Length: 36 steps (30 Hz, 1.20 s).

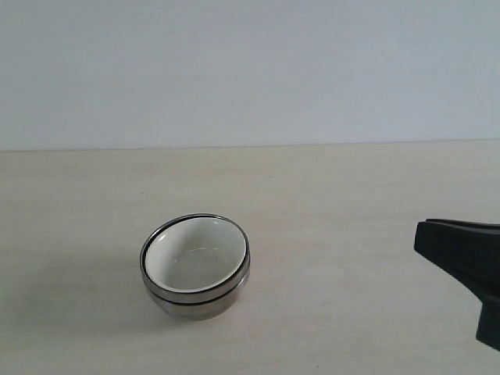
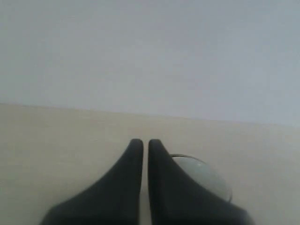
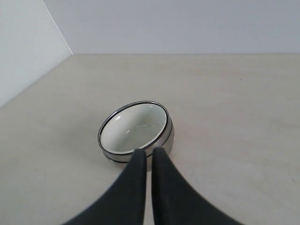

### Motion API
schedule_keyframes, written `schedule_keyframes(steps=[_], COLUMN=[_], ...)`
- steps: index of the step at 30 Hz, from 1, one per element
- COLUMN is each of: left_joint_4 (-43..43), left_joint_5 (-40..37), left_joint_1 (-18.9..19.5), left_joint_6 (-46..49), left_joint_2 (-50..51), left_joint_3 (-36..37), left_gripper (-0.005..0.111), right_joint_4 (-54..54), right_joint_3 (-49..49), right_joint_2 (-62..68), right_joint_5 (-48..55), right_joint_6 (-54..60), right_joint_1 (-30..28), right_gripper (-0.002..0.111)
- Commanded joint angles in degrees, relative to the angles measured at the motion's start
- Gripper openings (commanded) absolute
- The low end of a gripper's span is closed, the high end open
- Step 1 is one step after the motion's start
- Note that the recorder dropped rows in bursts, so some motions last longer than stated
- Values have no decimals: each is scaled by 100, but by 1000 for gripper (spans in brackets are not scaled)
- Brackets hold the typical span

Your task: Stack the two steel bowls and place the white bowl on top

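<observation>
Since the white bowl (image 1: 194, 251) already sits inside the two steel bowls (image 1: 197, 300), the stack reads as complete, and what matters for any coming move is simply where each pincer stands relative to it. The nested bowls rest on the pale table (image 1: 351, 195), left of centre in the exterior view, with the white rim ringed closely by the steel rims and a dark seam across the metal wall where one steel bowl meets the other.

The right gripper (image 3: 151, 152) has its fingers pressed together on nothing. Its wrist view shows the stack straight ahead of the fingertips, while the exterior view places that gripper (image 1: 420, 234) at the right edge, well apart from the bowls with bare table between.

The left gripper (image 2: 146, 142) is likewise closed and empty. It is outside the exterior view, so its distance from the stack is hard to judge; its own camera catches only a pale curved edge of the stack (image 2: 206, 174) peeking out behind one finger, off to one side rather than in line with the tips.

Being round, the stack has no long axis to align with. Nothing looks left to grasp — I judge a straight backing-off by either arm would clear the bowls without nudging them.
</observation>
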<state>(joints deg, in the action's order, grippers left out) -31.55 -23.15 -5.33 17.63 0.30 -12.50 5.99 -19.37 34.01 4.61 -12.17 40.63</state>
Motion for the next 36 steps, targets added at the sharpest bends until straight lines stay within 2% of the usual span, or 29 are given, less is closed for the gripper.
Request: schedule_keyframes(steps=[1, 5, 13, 18, 21, 24, 25, 31, 36], left_joint_4=[969, 1109, 949, 972, 1460, 3044, 3155, 3155, 3155], left_joint_5=[134, 550, 631, 1378, 1357, 769, 715, 712, 404], left_joint_1=[104, 104, 104, 104, 104, 104, 104, 104, 104], left_joint_6=[40, -41, -360, -306, -946, -2500, -2636, -2517, -2413], left_joint_2=[-30, -30, -30, -30, -30, -30, -30, -30, -30], left_joint_3=[129, 356, 788, 1250, 1250, 1250, 1250, 1250, 1250], left_gripper=[4, 4, 4, 4, 4, 4, 4, 4, 4], right_joint_4=[-22, -22, -22, -22, -22, -22, -22, -22, -22], right_joint_3=[9, 9, 9, 9, 9, 9, 9, 9, 9], right_joint_2=[-18, -18, -18, -18, -18, -18, -18, -18, -18], right_joint_5=[-4, -4, -4, -4, -4, -4, -4, -4, -4], right_joint_6=[11, 11, 11, 11, 11, 11, 11, 11, 11], right_joint_1=[-15, -15, -15, -15, -15, -15, -15, -15, -15], right_gripper=[0, 0, 0, 0, 0, 0, 0, 0, 0])
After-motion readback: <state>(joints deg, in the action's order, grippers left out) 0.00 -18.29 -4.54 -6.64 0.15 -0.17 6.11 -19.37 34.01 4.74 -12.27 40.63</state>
